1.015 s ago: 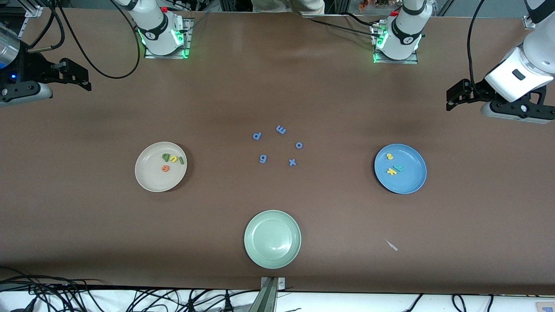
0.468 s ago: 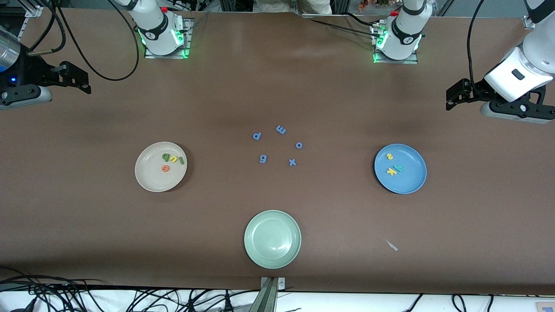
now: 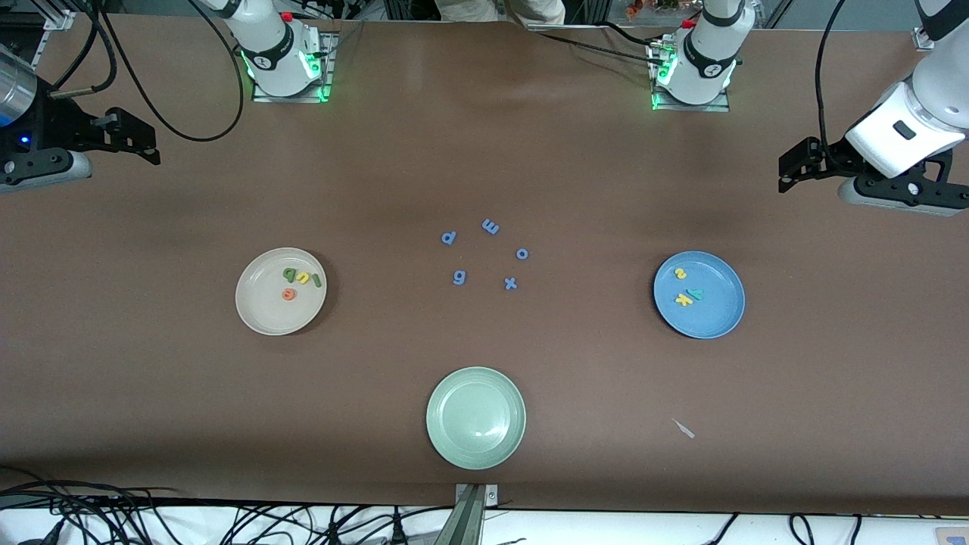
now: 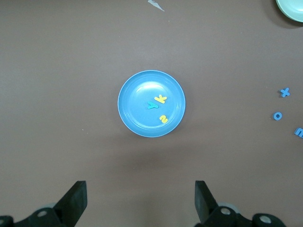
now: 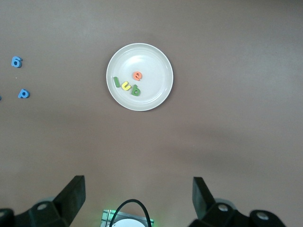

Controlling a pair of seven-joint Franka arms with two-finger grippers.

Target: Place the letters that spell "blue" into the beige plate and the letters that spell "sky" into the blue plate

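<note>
Comparing with a second ago, nothing on the tabletop (image 3: 575, 174) has shifted. The "blue" letters (image 3: 301, 281) lie in the beige plate (image 3: 257, 314), toward the right arm's end; the "sky" letters (image 3: 686, 288) lie in the blue plate (image 3: 719, 322), toward the left arm's end. The left hand (image 4: 140, 201) and right hand (image 5: 138, 198) remain raised at the table's ends, fingers spread, gripping nothing. Both arms wait. The sorting looks finished; blue stray letters (image 3: 484, 253) sit between the plates.
</note>
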